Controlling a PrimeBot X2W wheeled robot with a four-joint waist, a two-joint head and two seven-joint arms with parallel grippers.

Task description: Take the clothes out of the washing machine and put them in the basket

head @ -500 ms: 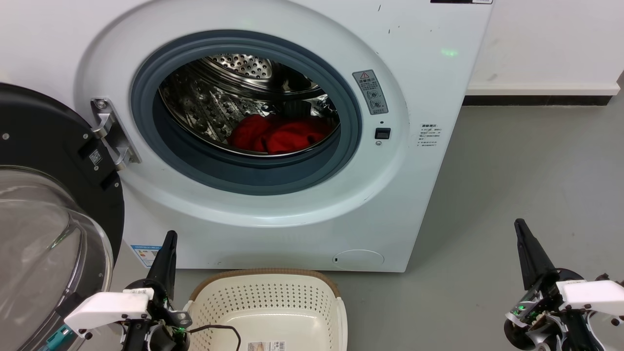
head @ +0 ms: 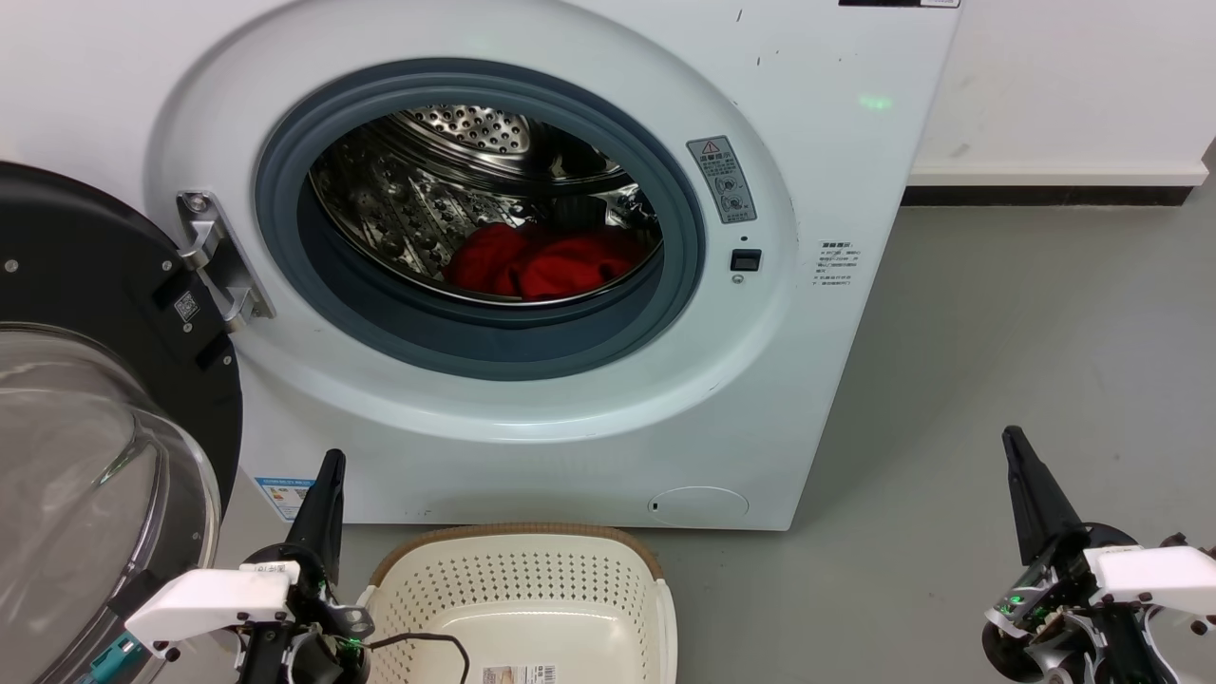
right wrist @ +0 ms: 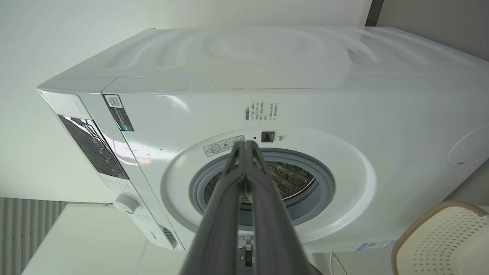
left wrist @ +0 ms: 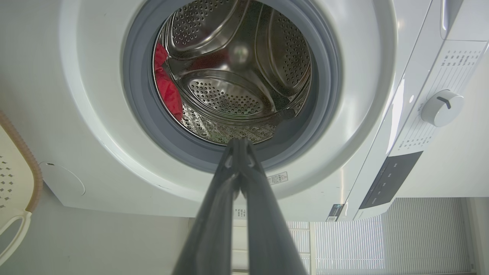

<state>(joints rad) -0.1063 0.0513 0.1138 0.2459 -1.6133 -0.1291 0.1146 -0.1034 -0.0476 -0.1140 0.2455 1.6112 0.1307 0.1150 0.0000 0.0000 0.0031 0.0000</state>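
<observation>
nothing has moved: left gripper [head: 332, 460], right gripper [head: 1011, 435] and clothes [head: 541, 261] lie as before.

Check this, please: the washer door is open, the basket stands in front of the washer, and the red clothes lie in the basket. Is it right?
No, one part is wrong: the head view shows the red clothes in the washer drum, not in the basket. The door is open and the basket stands in front, as you say.

Grey floor [head: 1007, 342] carrying a white washing machine [head: 817, 171] standing across the left and centre, cream basket [head: 532, 584] sitting on the floor nearer, just in front of the machine's base
</observation>
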